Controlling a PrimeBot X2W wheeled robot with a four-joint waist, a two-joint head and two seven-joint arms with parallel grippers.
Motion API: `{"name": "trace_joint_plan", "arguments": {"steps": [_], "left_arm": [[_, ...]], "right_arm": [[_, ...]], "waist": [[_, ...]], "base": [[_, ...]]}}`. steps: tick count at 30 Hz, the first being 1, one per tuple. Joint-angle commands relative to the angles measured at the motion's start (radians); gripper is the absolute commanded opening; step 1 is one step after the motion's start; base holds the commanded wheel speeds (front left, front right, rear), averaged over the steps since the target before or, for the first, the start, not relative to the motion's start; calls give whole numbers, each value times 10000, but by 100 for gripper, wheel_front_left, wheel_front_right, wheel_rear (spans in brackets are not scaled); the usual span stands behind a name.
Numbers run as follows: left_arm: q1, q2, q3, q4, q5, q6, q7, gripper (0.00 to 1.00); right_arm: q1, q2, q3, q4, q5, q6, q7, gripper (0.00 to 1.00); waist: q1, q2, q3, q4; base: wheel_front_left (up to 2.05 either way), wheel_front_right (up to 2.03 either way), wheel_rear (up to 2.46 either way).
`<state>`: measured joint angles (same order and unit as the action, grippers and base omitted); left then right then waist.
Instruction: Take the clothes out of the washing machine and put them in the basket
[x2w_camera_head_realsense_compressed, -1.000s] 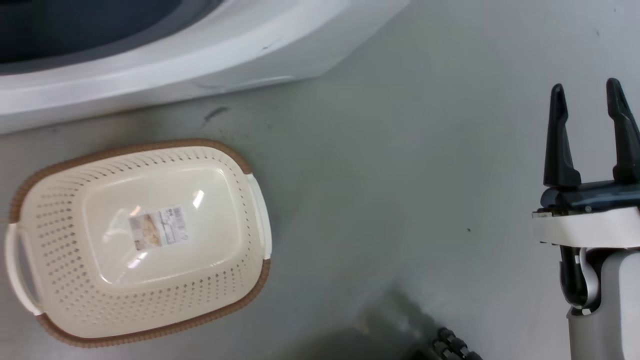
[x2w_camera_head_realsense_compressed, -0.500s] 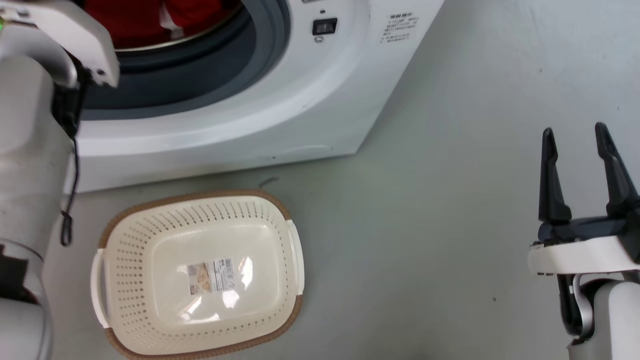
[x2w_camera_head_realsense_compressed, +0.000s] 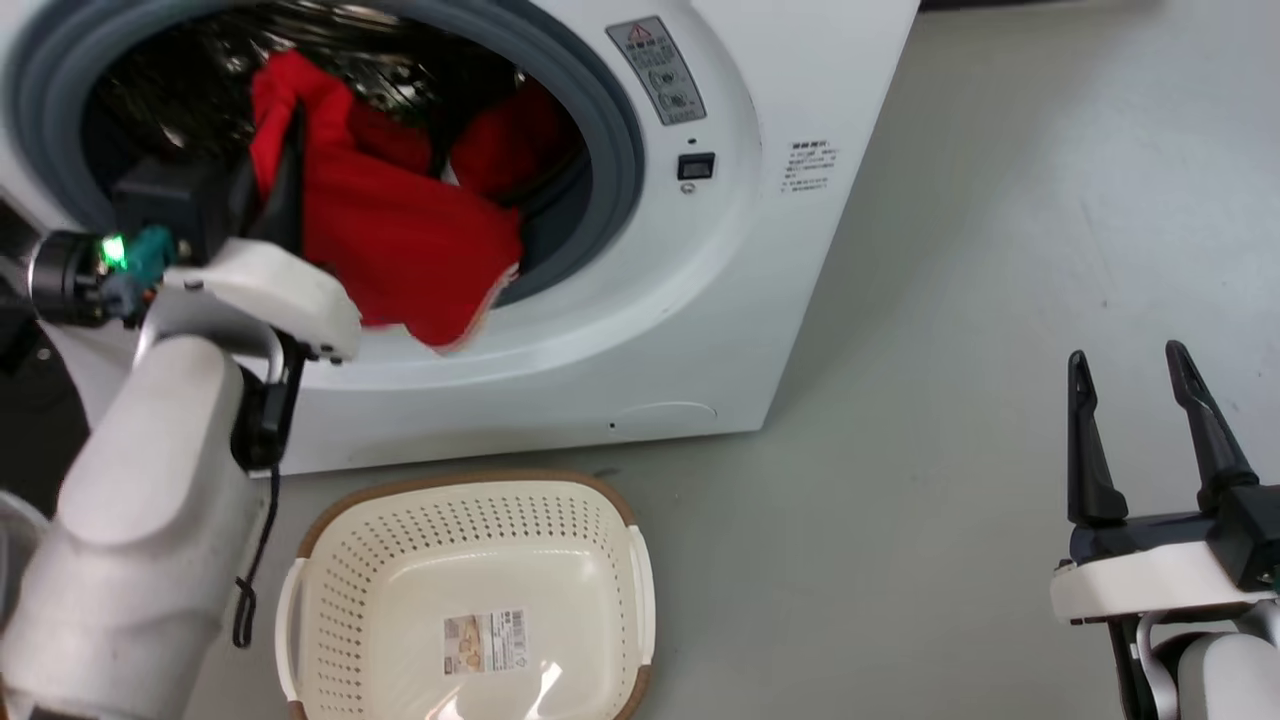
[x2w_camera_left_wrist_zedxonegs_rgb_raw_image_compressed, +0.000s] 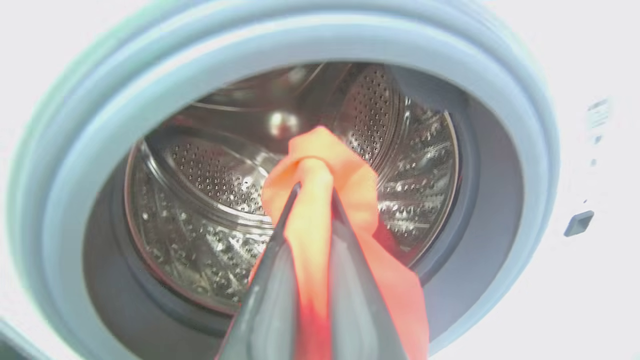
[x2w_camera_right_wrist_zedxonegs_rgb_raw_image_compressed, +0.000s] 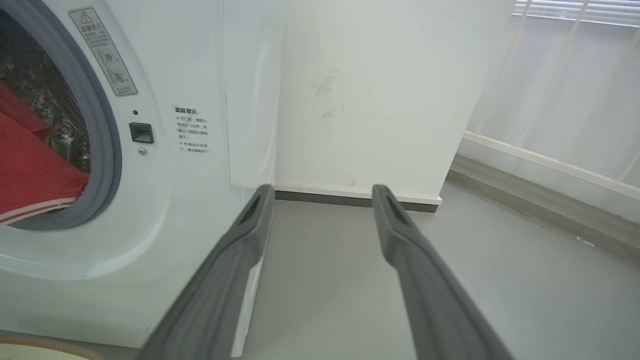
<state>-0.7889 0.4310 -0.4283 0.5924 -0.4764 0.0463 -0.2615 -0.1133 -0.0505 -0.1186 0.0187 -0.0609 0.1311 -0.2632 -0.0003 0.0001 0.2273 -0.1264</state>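
Obs: left gripper (x2w_camera_left_wrist_zedxonegs_rgb_raw_image_compressed: 312, 192) clamped on red garment (x2w_camera_head_realsense_compressed: 400, 250); right gripper (x2w_camera_head_realsense_compressed: 1125, 365) spread, idle. Risk: trailing hem may snag door ring (x2w_camera_head_realsense_compressed: 612, 130), slip, miss near basket (x2w_camera_head_realsense_compressed: 470, 488)

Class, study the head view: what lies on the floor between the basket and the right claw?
Nothing. In the head view, bare grey floor runs from the basket to the open right claw.

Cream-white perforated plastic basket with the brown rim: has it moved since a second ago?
No. The basket still lies before the white front-loading washing machine, same gap; only the head camera tilted up.
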Motion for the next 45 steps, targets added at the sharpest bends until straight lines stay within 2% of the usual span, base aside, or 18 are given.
{"name": "trace_joint_plan", "arguments": {"steps": [1,5,11,17,22,27,32,39,45], "left_arm": [[528,23,192,-588,146,135,-49,0],[1577,-14,472,-1578,290,231,-50,0],[3109,132,366,-3246,414,347,-39,0],[4466,402,229,-4867,154,591,707,0],[5286,468,-29,-5289,-26,648,1155,0],[5249,63,-564,-4058,-24,346,1091,0],[4616,-418,-965,-2114,75,-137,735,0],[3005,-1118,-1063,640,246,-672,165,0],[1477,-1491,-869,2701,315,-878,-3,0]], "right_arm": [[160,3,12,12,-55,-8,-24,100],[325,5,10,45,-122,-7,-24,100],[581,5,-155,70,-84,-7,-24,100],[673,3,-205,38,-100,-8,-24,100],[590,3,-201,-5,-236,-8,-24,100],[244,3,-263,-106,-379,-8,-24,100],[-42,2,-321,-270,-527,-8,-24,100],[-338,5,-443,-589,-711,-8,-24,100],[-559,5,-654,-753,-545,-8,-24,100]], "waist": [[3,-1,-361,248],[3,-1,-678,409],[3,-1,-1020,806],[3,-1,-962,1172],[3,-1,-595,1360],[3,-1,146,1453],[3,-1,1033,1359],[3,-1,2547,1180],[3,-1,3790,1053]], "base": [[0,0,0],[0,0,0],[0,0,0],[0,0,0],[0,0,0],[0,0,0],[0,0,0],[0,0,0],[0,0,0]]}}
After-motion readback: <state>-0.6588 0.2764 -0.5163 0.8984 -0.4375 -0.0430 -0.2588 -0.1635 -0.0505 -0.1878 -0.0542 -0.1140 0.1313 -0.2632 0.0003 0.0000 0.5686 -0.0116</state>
